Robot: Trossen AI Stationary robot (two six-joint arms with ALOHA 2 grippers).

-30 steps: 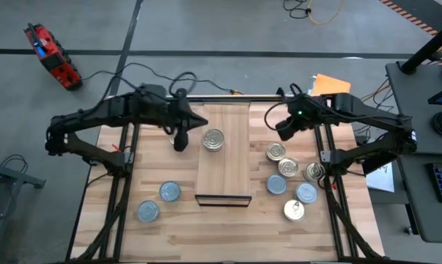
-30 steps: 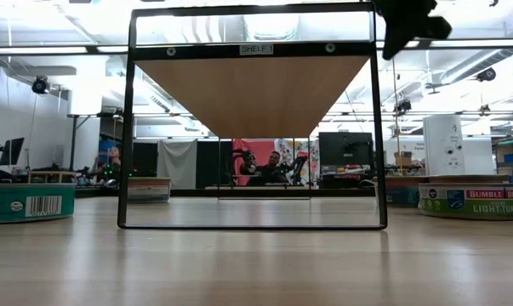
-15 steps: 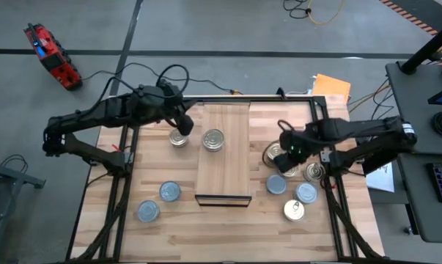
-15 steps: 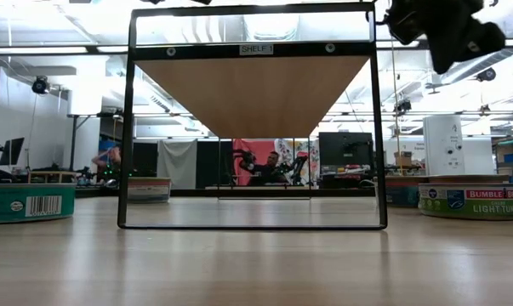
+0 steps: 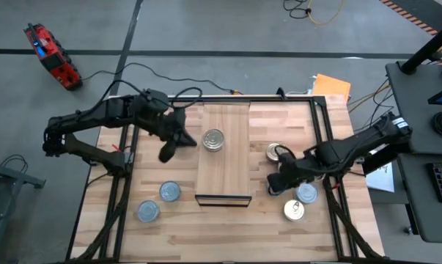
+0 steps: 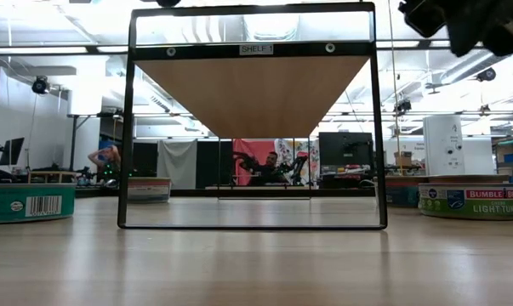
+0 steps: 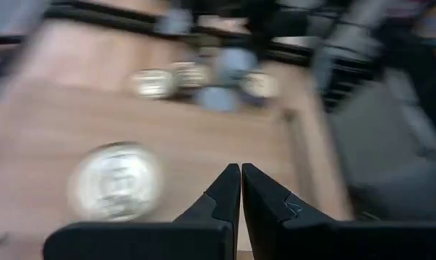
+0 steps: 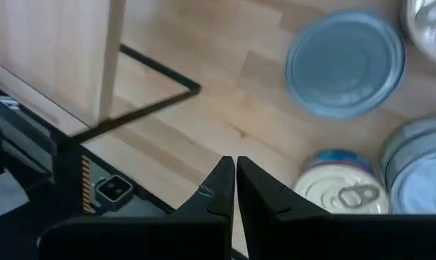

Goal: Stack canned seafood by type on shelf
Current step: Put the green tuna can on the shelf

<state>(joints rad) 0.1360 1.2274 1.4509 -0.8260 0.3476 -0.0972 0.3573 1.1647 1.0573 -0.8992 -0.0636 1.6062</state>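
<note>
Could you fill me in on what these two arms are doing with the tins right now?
Neither arm holds anything. One silver-topped tin sits on the shelf. The left gripper, shut, hovers just left of the shelf. The right gripper, also shut, hangs over the cluster of tins right of it. Two more tins wait at front left.

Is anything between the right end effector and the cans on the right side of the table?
Nothing visible does. The right end effector, shut, hangs right over that cluster, beside a blue-topped can; other tins stand around it.
</note>
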